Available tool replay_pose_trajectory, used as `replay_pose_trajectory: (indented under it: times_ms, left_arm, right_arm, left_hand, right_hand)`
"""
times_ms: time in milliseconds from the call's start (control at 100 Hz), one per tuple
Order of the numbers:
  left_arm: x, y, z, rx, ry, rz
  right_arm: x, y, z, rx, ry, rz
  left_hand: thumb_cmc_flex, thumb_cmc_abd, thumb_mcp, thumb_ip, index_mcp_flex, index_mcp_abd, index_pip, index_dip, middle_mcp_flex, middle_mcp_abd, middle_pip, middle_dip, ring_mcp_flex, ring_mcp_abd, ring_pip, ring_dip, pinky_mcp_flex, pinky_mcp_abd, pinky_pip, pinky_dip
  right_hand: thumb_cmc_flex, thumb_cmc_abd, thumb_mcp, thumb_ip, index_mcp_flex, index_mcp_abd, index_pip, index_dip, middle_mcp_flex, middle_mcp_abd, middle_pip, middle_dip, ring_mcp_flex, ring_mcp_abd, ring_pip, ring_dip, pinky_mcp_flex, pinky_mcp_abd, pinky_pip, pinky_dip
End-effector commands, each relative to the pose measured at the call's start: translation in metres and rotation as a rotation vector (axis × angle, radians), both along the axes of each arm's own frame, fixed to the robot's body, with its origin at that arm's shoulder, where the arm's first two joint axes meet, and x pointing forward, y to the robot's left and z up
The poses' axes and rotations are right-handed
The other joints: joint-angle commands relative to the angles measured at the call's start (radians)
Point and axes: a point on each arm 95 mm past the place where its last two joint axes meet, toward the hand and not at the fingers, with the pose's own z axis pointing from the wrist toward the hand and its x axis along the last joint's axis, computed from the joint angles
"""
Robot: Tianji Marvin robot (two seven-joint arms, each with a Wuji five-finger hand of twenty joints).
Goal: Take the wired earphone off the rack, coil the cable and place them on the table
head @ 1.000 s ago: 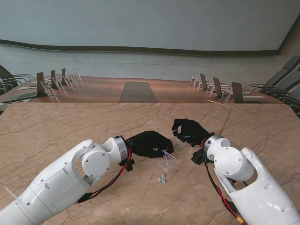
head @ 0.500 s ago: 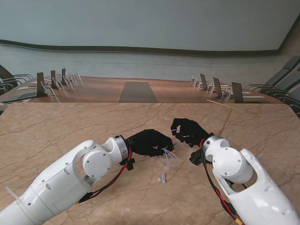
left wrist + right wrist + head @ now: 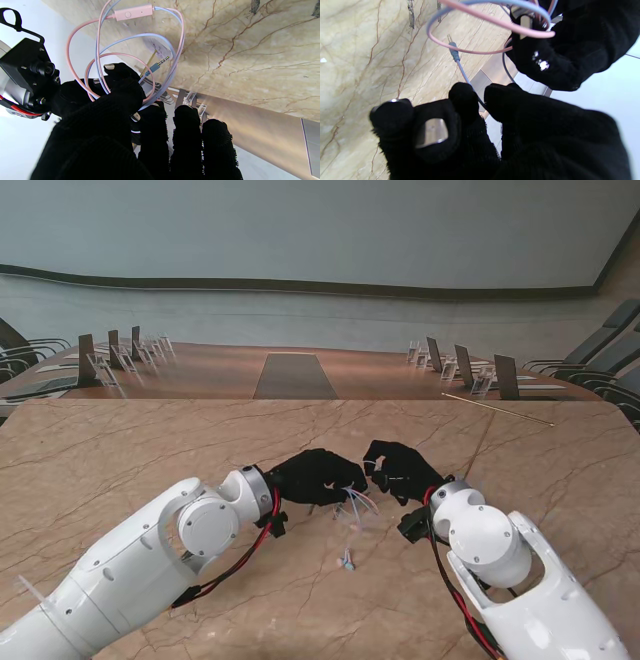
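You are mid-coil: nearest you, small earbuds (image 3: 346,560) lie on the tabletop (image 3: 150,450); beyond, your left robot hand (image 3: 316,476) is closed on cable (image 3: 140,37) loops, right robot hand (image 3: 400,469) pinching the plug end. Next, I judge, wrap that tail in

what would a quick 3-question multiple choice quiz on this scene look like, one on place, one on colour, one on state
1. Where do the cable loops hang?
A. from the left hand
B. on a rack
C. flat on a chair

2. What colour is the inline remote?
A. black
B. pink
C. green

3. What is the right hand doing?
A. resting open on the table
B. pinching the cable below the plug
C. holding the earbuds

Answers: 1 A, the loops run through the left hand's fingers. 2 B, its casing is pink. 3 B, thumb and finger close on the cable below the plug.
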Motion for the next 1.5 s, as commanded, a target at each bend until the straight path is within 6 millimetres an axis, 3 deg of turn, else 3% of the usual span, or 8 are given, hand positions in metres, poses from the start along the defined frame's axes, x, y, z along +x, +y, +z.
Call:
replay_pose_trajectory:
  times_ms: [0, 460, 980, 1490]
  left_arm:
    - [0.0, -0.002, -0.001, -0.01, 0.003, 0.002]
    - [0.006, 0.0, 0.005, -0.053, -0.02, 0.028]
    - [0.003, 0.008, -0.005, -0.065, 0.008, 0.027]
    - [-0.002, 0.01, -0.01, -0.052, 0.023, 0.014]
  right_arm:
    - [-0.003, 0.004, -0.004, 0.009, 0.01, -0.003]
    - [-0.004, 0.01, -0.01, 0.118, 0.059, -0.015]
    - [0.004, -0.001, 0.004, 0.157, 0.006, 0.004]
    - [0.018, -0.009, 0.004, 0.036, -0.03, 0.026]
  left_hand:
    - [0.014, 0.029, -0.019, 0.022, -0.006, -0.003, 0.037, 0.029, 0.0, -0.029, 0.008, 0.018, 0.003, -0.003, -0.001, -0.004, -0.011, -0.003, 0.009, 0.0]
    - [0.015, 0.03, -0.02, 0.021, -0.007, -0.006, 0.039, 0.034, -0.004, -0.031, 0.005, 0.018, -0.001, -0.004, -0.004, -0.005, -0.015, -0.004, 0.006, -0.002]
    - [0.024, 0.048, -0.052, 0.021, -0.019, -0.022, 0.036, 0.052, -0.02, -0.032, -0.012, 0.018, -0.02, -0.018, -0.03, -0.013, -0.033, -0.016, -0.014, -0.022]
    - [0.03, 0.052, -0.061, 0.023, -0.021, -0.019, 0.035, 0.055, -0.02, -0.033, -0.012, 0.02, -0.016, -0.018, -0.031, -0.013, -0.031, -0.014, -0.012, -0.029]
  right_hand:
    - [0.015, 0.022, 0.025, 0.031, 0.008, 0.012, 0.065, 0.005, 0.001, 0.094, 0.052, 0.014, 0.063, 0.049, 0.073, -0.008, 0.042, 0.007, 0.076, 0.003]
    - [0.017, 0.017, 0.03, 0.03, 0.006, 0.019, 0.067, 0.002, 0.001, 0.102, 0.053, 0.014, 0.065, 0.055, 0.077, -0.009, 0.046, 0.016, 0.082, -0.002]
    - [0.014, 0.021, 0.028, 0.032, 0.006, 0.017, 0.068, 0.001, 0.002, 0.097, 0.055, 0.014, 0.068, 0.052, 0.077, -0.01, 0.051, 0.013, 0.084, -0.007]
    - [0.008, 0.034, 0.014, 0.047, 0.007, -0.002, 0.064, 0.01, -0.001, 0.086, 0.062, 0.018, 0.063, 0.047, 0.095, -0.006, 0.039, -0.014, 0.116, -0.001]
